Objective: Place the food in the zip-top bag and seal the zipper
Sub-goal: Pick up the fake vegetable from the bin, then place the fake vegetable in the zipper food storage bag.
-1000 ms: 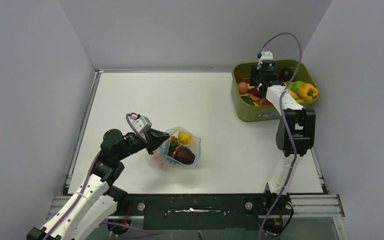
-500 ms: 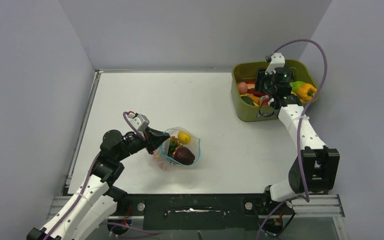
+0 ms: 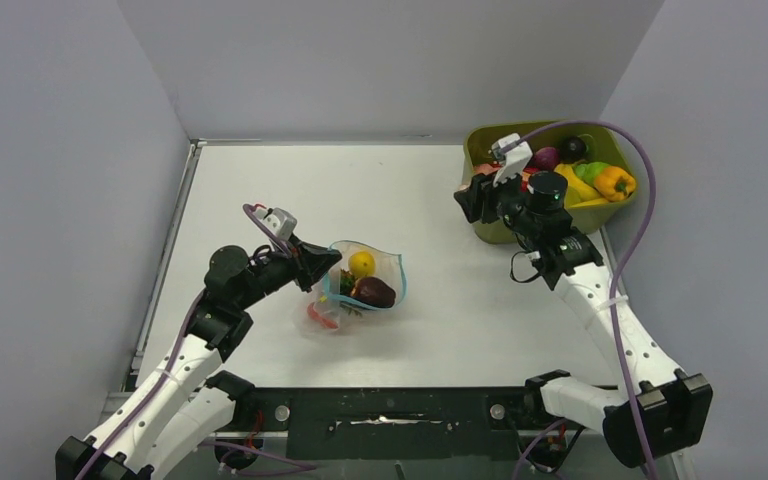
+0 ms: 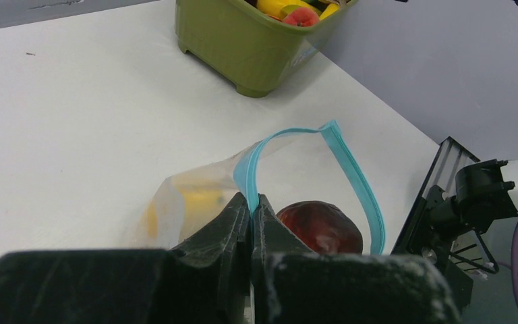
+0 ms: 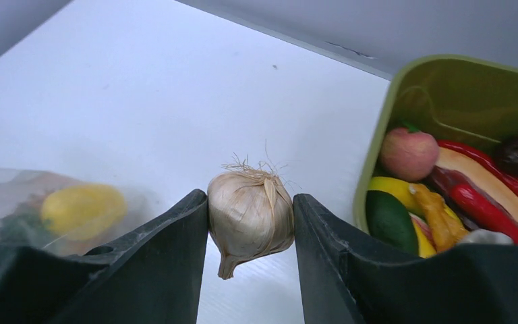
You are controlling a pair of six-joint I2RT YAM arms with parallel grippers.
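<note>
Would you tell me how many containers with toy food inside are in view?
2. The zip-top bag, its rim pinched by the left gripper, is mid-table; the olive-green tub sits at the far right corner. No others show.

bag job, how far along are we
Partly done. A yellow piece and a maroon piece already lie in the bag. In hand: the left hand pinches the zipper rim, holding the mouth open, and the right hand grips a garlic outside the tub. Left: drop the garlic in, move any more food from the tub, then seal the open zipper.
</note>
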